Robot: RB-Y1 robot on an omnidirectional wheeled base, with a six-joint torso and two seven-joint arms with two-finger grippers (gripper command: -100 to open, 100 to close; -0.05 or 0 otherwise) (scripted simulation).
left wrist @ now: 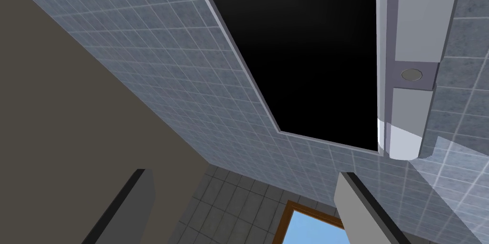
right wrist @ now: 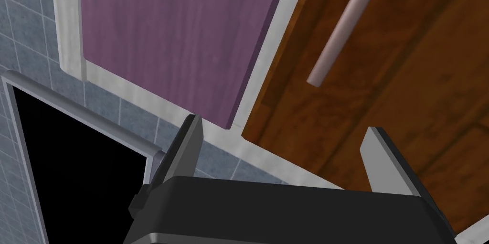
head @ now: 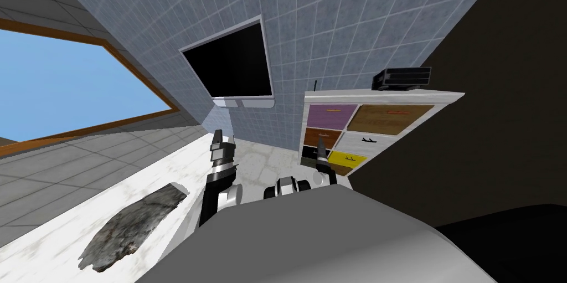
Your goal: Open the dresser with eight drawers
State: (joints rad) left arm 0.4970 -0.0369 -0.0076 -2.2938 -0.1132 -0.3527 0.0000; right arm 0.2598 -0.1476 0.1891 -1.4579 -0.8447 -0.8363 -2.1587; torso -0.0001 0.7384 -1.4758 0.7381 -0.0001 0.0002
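Brown drawer front [right wrist: 382, 112] of the dresser [head: 382, 97] appears closed. Right gripper [right wrist: 284, 125], spread open, hovers near its bar handle [right wrist: 340, 33], holding nothing; grasp and pull are not yet done. Left gripper [left wrist: 243, 174] is spread, idle.

A room in a home: a wall [head: 343, 30] of blue-grey tiles carries a flat black screen [head: 230, 63] (a television, by its look). A brown-framed window [head: 72, 86] shows blue sky. A white dresser [head: 382, 96] with purple, brown, yellow and white drawers [head: 331, 116] stands against the wall, with a black box [head: 402, 78] on top.
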